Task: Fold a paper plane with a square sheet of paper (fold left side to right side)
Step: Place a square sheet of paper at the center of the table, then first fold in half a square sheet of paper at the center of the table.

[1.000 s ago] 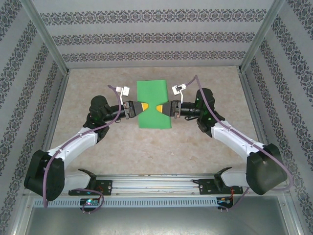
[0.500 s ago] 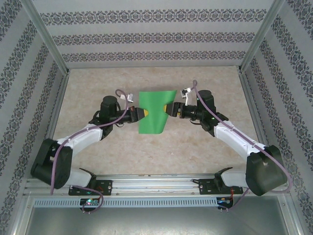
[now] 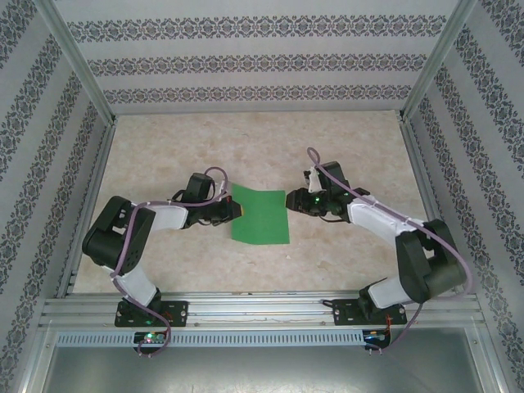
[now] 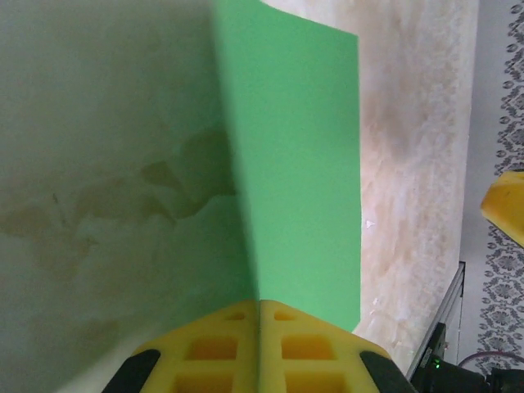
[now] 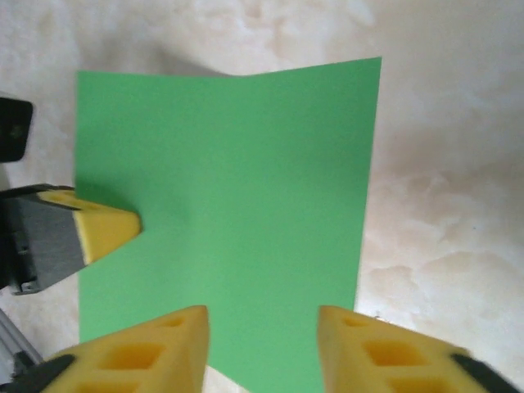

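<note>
Marbled beige table [image 3: 344,155]: square sheet of paper [image 3: 260,217] between the arms' grippers.
From above, left gripper [image 3: 237,211] met its left edge, right gripper [image 3: 288,199] its right corner. Left wrist: pads [image 4: 213,352] pressed together on that edge, contact hard to see. Right wrist: fingers [image 5: 172,336] spread wide, empty, paper just ahead.

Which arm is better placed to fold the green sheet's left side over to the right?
Left. The left fingers are shut on the green sheet's left edge, the side that must travel over. The right fingers stand open at the opposite edge, gripping nothing, so they can probably only steady it.
</note>
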Available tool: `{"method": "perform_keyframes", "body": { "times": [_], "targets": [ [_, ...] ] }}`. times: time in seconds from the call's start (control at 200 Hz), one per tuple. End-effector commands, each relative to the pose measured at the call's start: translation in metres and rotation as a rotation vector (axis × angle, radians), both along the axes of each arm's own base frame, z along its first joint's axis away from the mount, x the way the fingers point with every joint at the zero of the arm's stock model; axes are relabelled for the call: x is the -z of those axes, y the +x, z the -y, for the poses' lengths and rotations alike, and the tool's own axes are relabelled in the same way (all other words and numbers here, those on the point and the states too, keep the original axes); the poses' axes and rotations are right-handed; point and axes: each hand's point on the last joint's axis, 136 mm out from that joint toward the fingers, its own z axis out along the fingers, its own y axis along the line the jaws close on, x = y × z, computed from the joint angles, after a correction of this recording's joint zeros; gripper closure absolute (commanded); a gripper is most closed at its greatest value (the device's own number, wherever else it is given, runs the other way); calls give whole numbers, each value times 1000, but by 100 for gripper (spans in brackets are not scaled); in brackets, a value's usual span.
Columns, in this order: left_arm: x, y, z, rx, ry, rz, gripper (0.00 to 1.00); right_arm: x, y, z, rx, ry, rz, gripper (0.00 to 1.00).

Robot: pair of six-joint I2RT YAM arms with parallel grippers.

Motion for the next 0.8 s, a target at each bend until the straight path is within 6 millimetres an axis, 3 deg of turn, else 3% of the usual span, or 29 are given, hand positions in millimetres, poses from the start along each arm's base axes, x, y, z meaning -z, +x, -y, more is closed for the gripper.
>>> {"method": "perform_keyframes", "body": {
  "times": [0.0,0.25,0.62,0.794],
  "targets": [
    [4,0,3,45,35,11,100,17,-8,-10,-23,-9,-72,72],
    [5,-4,3,72,51,-5,100,48,-8,-13,-6,-81,-146,95],
    [-12,-2,11,77,-5,12,92,89,-24,0,2,-189,-271,97],
    [-36,-2,19,103,-54,50,76,95,-26,1,-17,-209,-278,97]
  ]
}}
